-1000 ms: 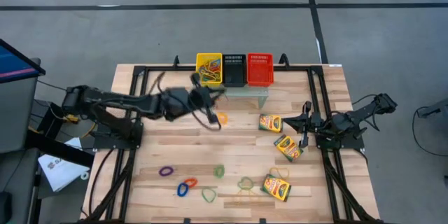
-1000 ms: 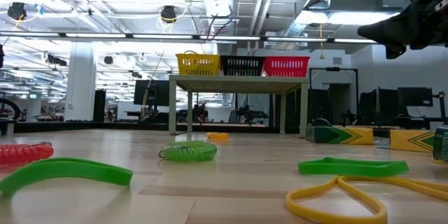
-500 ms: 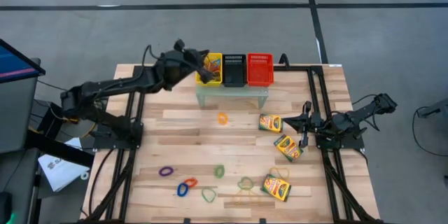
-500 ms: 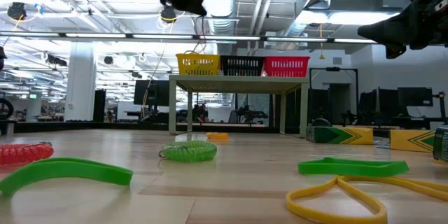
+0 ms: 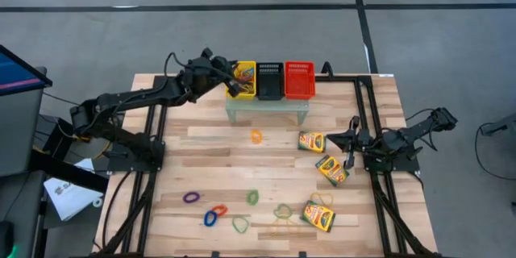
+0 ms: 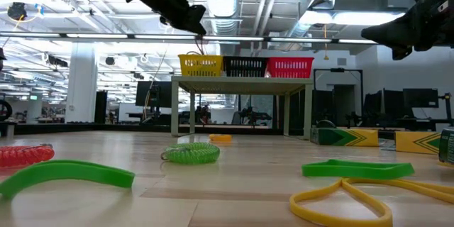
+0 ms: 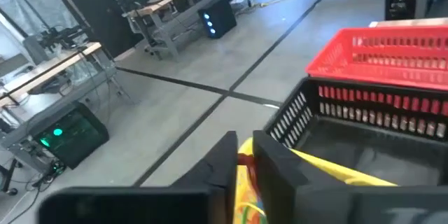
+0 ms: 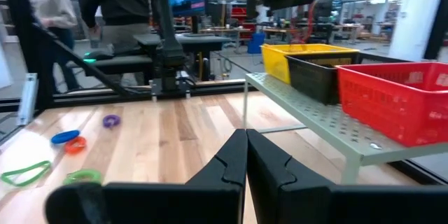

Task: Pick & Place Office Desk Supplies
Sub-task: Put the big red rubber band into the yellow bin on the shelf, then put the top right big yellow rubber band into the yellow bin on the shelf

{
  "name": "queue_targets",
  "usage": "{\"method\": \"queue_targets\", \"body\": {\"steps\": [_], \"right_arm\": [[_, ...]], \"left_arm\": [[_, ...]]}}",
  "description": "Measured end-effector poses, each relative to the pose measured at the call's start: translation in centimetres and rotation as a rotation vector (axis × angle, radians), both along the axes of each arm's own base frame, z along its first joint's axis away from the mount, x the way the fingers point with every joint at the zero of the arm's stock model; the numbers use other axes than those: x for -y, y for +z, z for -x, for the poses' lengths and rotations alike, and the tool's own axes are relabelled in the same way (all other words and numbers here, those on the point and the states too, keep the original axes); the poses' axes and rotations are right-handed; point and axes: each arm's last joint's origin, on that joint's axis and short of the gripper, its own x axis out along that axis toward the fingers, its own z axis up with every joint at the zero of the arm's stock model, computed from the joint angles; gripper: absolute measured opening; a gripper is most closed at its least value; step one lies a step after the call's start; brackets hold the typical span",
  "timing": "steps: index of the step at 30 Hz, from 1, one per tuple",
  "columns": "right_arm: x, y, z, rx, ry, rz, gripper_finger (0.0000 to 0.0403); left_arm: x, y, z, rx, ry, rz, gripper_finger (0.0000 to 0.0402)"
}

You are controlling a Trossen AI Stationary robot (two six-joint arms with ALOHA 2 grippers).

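- Left tool (image 5: 234, 87) poised at 12 o'clock of the surface (image 5: 201, 169), over the yellow basket (image 5: 231, 68); fingers (image 7: 280, 162) drawn nearly together, with a red rubber band (image 7: 244, 159) pinched in the slim gap between them.
- Seen in the low view as a thin red strand (image 6: 203, 40) hanging from that tool (image 6: 190, 20), above the basket's rim.
- More colored bands lying inside the yellow basket.
- Black basket (image 5: 269, 82) and red basket (image 5: 299, 81) lined up toward 3 o'clock of the yellow one, all three on a small raised shelf (image 5: 266, 110).
- Right tool (image 5: 339, 137) parked at 3 o'clock of the surface, raised off it, fingers pressed closed on nothing.
- Three crayon boxes at 3 to 5 o'clock: one (image 5: 311, 141) just beside the right tool, a second (image 5: 331, 169) near it toward 5 o'clock, a third (image 5: 319, 216) close to the near edge.
- Orange band (image 5: 255, 136) alone near the center, in front of the shelf.
- Other loose bands spread from 6 to 7 o'clock: purple (image 5: 191, 197), red and blue touching (image 5: 214, 214), several green (image 5: 252, 197), and yellow (image 5: 282, 226) beside the third box.
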Motion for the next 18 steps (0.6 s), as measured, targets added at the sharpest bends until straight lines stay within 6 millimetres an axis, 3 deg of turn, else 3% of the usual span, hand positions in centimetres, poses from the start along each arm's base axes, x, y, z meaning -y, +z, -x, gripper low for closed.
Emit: {"method": "queue_targets", "body": {"steps": [13, 18], "right_arm": [[0.0, 0.0, 0.0, 0.002, -0.008, -0.01, 0.0004], [0.0, 0.0, 0.0, 0.003, -0.007, -0.011, 0.0004]], "left_arm": [[0.6, -0.2, -0.3, 0.045, -0.037, 0.057, 0.0258], [3.3, -0.8, -1.5, 0.061, -0.324, 0.214, 0.03]]}}
